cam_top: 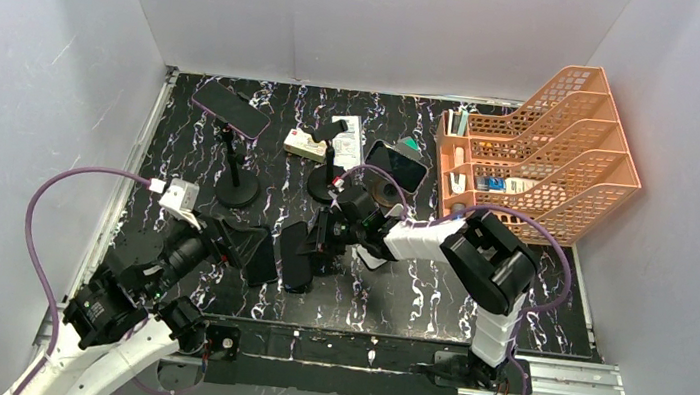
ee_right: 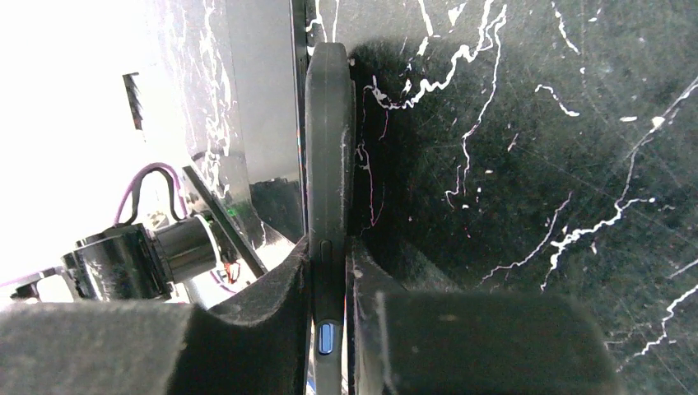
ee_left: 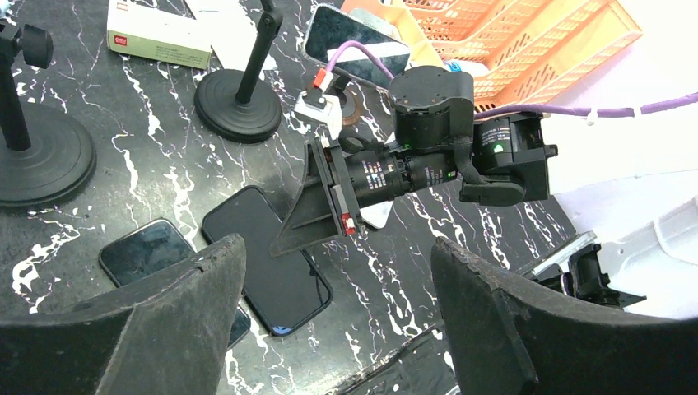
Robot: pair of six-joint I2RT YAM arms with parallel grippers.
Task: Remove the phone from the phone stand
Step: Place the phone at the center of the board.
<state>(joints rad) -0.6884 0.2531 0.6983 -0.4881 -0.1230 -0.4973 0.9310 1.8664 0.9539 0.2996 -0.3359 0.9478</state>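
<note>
Right hand [ee_right: 333, 329] pinching phone [ee_right: 329, 164], orange rack [cam_top: 575, 135] stocked

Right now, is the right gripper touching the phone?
Touching. The right wrist view shows the right gripper with both fingers pressed against the phone, clamped edge-on.

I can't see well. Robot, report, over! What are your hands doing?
Left gripper open, empty. Right gripper shut on phone, edge-on above table. Nothing blocking.
</note>
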